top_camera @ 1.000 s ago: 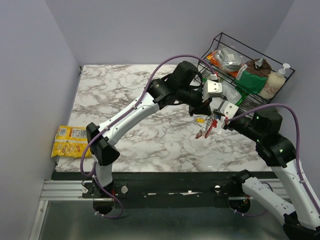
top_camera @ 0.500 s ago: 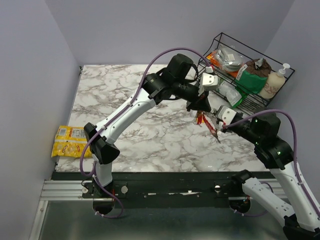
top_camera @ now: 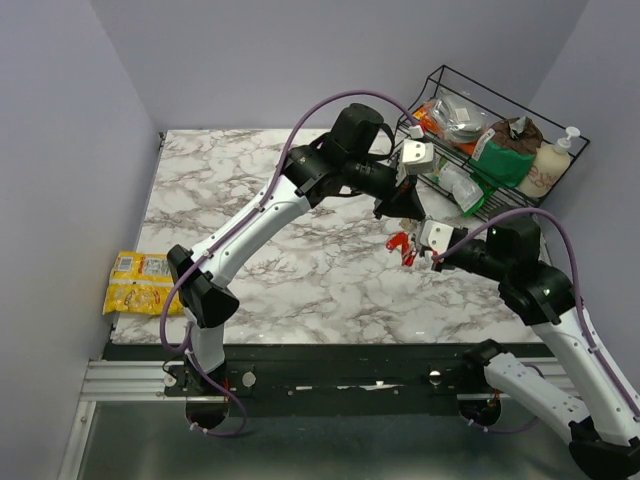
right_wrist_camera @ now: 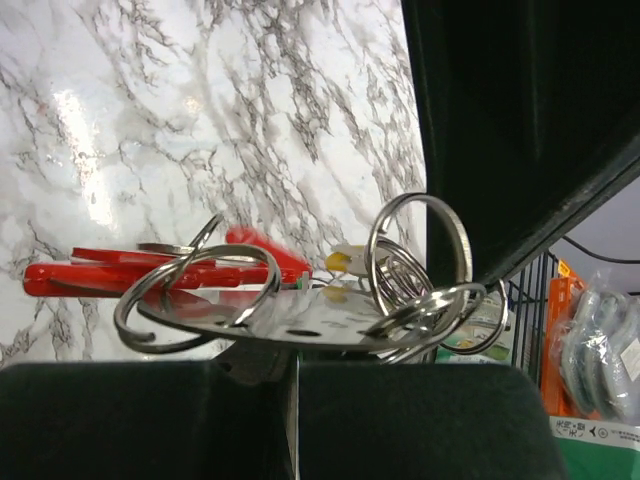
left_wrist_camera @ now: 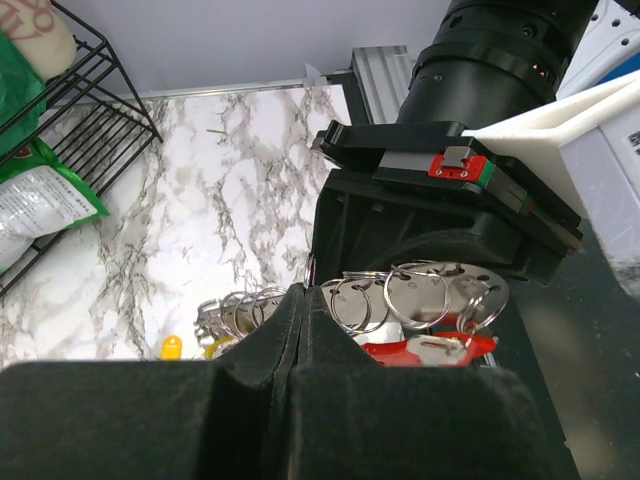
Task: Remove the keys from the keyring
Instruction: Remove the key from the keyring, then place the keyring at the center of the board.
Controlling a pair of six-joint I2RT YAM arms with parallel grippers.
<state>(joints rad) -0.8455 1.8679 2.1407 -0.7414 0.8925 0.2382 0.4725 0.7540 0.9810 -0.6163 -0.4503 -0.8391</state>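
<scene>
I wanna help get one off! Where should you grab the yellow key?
Probably take the yellow key by its plastic head, the only part showing, from underneath: it dangles below the split rings, while the left gripper and right gripper crowd the top.

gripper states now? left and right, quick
Left gripper: shut, at the split rings; hold cannot be told.
Right gripper: shut on the keyring.

L hand [top_camera: 402, 207], R hand [top_camera: 428, 240] at keyring [top_camera: 400, 244]
</scene>
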